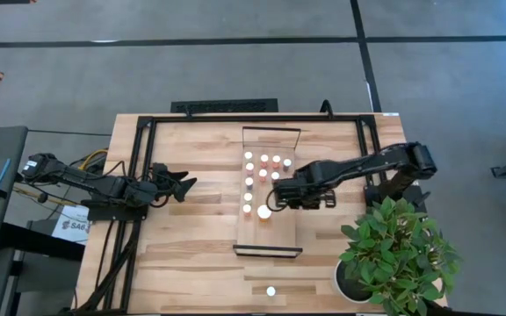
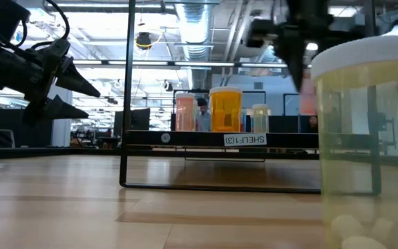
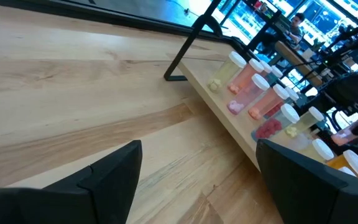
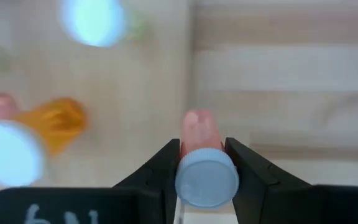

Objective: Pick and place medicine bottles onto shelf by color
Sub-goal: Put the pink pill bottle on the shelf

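Where slatted tabletop (image 1: 183, 254) ends, grey floor (image 1: 148, 61) begins.

The shelf (image 1: 269, 233) is pale wood with black end rails. The medicine bottles (image 1: 263, 175) on it wear white caps over pink, orange and pale yellow bodies. The pink bottle (image 4: 199, 138) between the black fingers of the right gripper (image 4: 205, 163) has a pale blue-white cap. The tabletop (image 1: 191, 254) is light slatted wood; the potted plant (image 1: 400, 254) is green.
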`<state>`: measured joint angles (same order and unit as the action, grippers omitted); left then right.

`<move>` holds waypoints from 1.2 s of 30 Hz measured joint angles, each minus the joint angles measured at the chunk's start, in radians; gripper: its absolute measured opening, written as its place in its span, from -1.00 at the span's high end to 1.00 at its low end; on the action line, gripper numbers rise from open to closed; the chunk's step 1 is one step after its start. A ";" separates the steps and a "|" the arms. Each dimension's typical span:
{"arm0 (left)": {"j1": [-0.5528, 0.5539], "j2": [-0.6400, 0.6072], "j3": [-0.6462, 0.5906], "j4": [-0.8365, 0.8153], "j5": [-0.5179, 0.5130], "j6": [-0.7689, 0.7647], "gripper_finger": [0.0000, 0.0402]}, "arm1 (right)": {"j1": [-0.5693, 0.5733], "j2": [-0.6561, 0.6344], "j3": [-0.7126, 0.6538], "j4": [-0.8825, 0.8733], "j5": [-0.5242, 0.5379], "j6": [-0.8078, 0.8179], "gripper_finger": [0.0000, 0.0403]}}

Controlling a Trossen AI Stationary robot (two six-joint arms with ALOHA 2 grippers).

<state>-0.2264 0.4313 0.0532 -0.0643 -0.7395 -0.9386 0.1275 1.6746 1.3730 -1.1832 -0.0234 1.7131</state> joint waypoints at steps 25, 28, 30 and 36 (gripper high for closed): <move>0.000 0.000 0.000 0.002 -0.001 0.000 -0.51 | -0.019 0.278 0.256 0.033 0.001 -0.210 0.35; 0.000 0.000 0.000 0.002 -0.001 0.000 -0.51 | -0.018 0.294 0.259 0.046 -0.001 -0.227 0.35; 0.000 0.000 0.000 0.002 -0.001 0.000 -0.51 | -0.018 0.302 0.255 0.046 -0.005 -0.228 0.35; 0.000 0.000 0.000 0.002 -0.001 0.000 -0.51 | -0.025 0.297 0.256 0.060 0.002 -0.238 0.35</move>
<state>-0.2268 0.4313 0.0532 -0.0628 -0.7403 -0.9386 0.1027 1.9717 1.6295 -1.1228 -0.0213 1.4754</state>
